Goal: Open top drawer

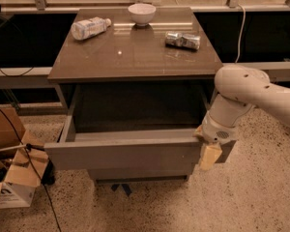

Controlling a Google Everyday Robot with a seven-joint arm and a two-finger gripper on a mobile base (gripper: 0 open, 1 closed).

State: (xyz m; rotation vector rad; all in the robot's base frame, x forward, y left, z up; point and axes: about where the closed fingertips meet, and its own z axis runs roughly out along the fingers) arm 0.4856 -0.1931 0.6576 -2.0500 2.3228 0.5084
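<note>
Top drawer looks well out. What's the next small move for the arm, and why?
The wide grey-brown top drawer stands far out of the brown-topped cabinet, its plain grey interior exposed, but the task still looks under way. The gripper sits at the front panel's right end. Probably pull a little more, then back it off the panel.

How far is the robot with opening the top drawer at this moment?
Mostly done: the top drawer stands pulled well out of the cabinet, and its grey inside shows. In hand: the claw is at the right end of the drawer's front panel. Left: perhaps a little more pull, if the drawer can go further, then moving the claw away.
</note>
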